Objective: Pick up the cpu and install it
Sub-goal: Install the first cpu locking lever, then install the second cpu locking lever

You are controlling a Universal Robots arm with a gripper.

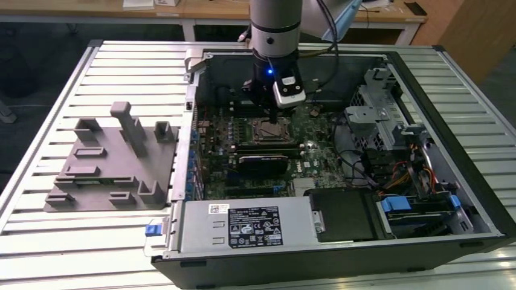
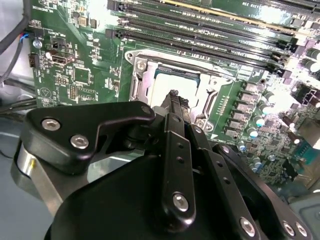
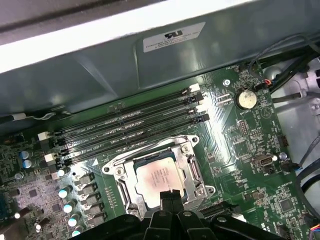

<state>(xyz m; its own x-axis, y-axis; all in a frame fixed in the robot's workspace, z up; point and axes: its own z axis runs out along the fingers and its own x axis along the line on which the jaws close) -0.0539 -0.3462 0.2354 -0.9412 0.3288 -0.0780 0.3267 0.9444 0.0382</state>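
Observation:
The cpu [image 3: 158,175] lies flat inside the metal-framed socket [image 3: 121,176] on the green motherboard [image 3: 240,145], its silvery top facing up. In the second wrist view the cpu [image 2: 167,86] appears pale within the socket frame [image 2: 142,82]. My gripper [image 3: 170,196] hangs straight over the socket, its black fingertips pressed together at the chip's near edge, with nothing visible between them. Whether the tips touch the chip I cannot tell. In the exterior view the gripper [image 1: 277,118] reaches down into the open computer case [image 1: 451,181] above the socket [image 1: 270,132].
Several memory slots [image 3: 130,131] run alongside the socket. A black rectangular block [image 1: 260,164] sits just in front of it. A power supply [image 1: 241,226], drive cage [image 1: 375,115] and cables [image 1: 403,175] crowd the case. A grey fixture [image 1: 109,163] stands on the slatted table at the exterior view's left.

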